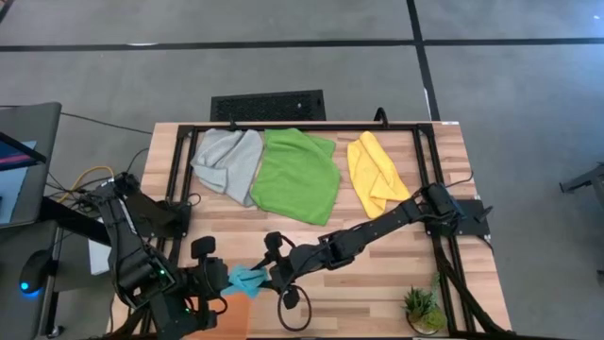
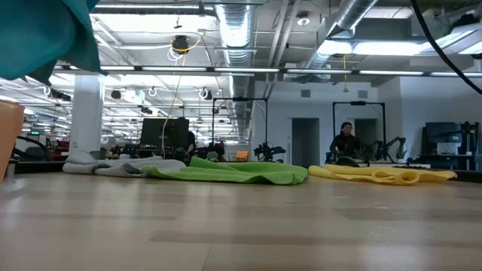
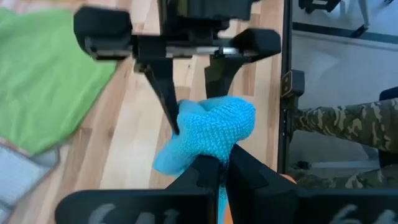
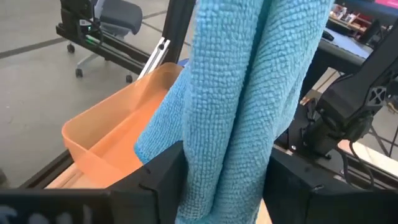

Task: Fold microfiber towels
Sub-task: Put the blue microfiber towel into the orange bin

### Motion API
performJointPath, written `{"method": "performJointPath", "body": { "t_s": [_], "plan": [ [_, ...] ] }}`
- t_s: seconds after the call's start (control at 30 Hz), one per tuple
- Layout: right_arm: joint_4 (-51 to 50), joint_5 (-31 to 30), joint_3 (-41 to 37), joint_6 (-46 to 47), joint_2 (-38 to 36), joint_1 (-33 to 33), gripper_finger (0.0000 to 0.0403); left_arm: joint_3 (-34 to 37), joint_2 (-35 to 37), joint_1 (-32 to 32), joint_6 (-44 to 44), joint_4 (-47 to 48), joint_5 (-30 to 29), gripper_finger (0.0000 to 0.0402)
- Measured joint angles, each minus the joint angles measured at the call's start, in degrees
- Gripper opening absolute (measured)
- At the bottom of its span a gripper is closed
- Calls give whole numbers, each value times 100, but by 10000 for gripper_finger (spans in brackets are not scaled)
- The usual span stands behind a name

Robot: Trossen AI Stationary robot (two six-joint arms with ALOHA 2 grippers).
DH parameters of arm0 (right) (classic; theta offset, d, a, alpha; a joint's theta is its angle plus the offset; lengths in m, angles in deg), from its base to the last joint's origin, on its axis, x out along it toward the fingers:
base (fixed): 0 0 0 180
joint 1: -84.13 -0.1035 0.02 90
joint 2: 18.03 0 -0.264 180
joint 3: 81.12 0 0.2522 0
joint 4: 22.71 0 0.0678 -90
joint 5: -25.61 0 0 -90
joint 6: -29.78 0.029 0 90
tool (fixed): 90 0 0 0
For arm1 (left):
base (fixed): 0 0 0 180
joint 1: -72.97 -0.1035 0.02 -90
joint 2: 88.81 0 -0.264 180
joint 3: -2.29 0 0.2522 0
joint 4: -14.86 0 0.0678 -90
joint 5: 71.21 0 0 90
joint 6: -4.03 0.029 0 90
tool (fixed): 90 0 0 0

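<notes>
Two dark jointed arms, seemingly matte, with black two-finger grippers

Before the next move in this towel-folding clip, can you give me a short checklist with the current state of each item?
1. Left tool shut on the teal towel: ok; its fingers pinch the cloth.
2. Right tool around the same towel: ok; its jaws stand open with the cloth hanging between them, no grip yet.
3. Teal towel folded: not ok; it hangs bunched between the two tools.
4. Orange tray under the hanging towel: ok; whether the cloth touches it, cannot tell.
5. Grey towel, green towel and yellow towel folded: not ok; all lie rumpled at the table's far side.
</notes>
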Motion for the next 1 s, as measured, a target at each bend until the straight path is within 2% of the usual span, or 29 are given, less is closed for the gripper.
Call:
{"method": "performJointPath", "body": {
  "t_s": [0.13,0.53,0.63,0.83,1.0],
  "plan": [
    [0,0,0,-23,0,-11,173,0,0,2,-234,174,88,0],
    [-22,-13,-2,-287,-68,-63,18,-2,0,31,-764,679,446,0],
    [-8,-133,-2,-509,-80,-123,12,-2,0,46,-894,700,531,0],
    [-41,-328,52,-535,-155,-166,39,-2,0,116,-999,705,538,0],
    [-22,-343,48,-535,-173,-160,13,-2,0,197,-1192,727,538,0]
  ]
}}
